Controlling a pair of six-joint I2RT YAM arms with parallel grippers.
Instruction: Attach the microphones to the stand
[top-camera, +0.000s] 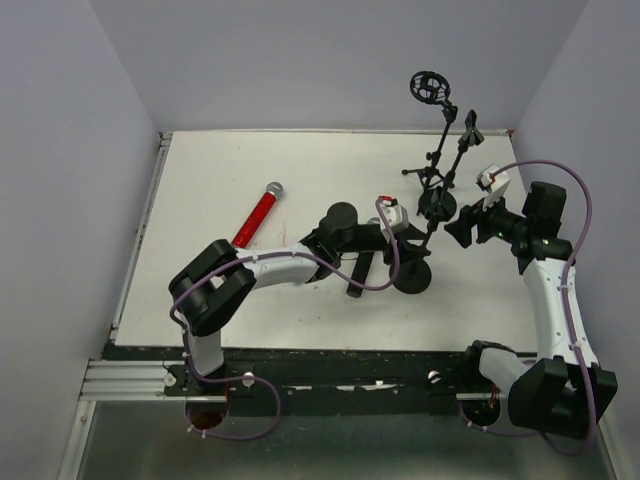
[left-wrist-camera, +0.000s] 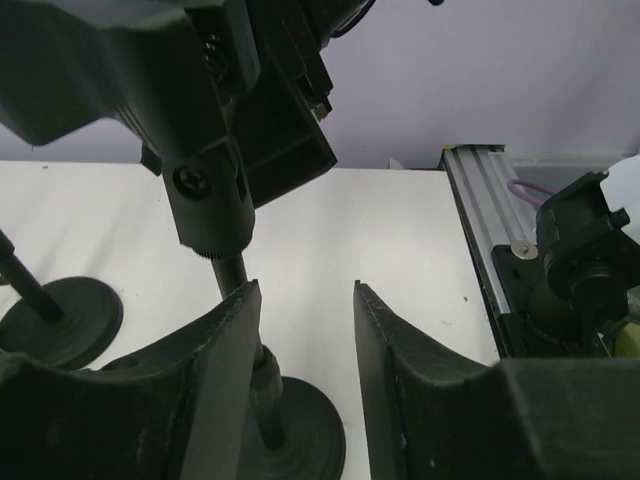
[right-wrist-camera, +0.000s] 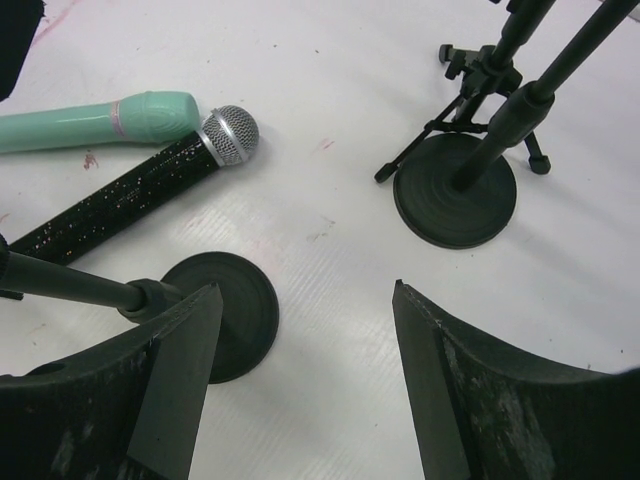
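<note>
While all three lie loose on the worktop (top-camera: 220, 170) | right fingers (right-wrist-camera: 180, 340) agape, empty | black microphone (right-wrist-camera: 130, 195), mint-green microphone (right-wrist-camera: 100, 120) up-left of them, axes slanting | left fingers (left-wrist-camera: 225, 340) parted, empty | red microphone (top-camera: 258, 215) nearer left arm (top-camera: 270, 265)

White table (top-camera: 220, 165), red microphone (top-camera: 258, 215), mic stands (top-camera: 412, 277)

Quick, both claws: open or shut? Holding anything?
Left claw: open, gripping nothing.
Right claw: open, gripping nothing.
</note>
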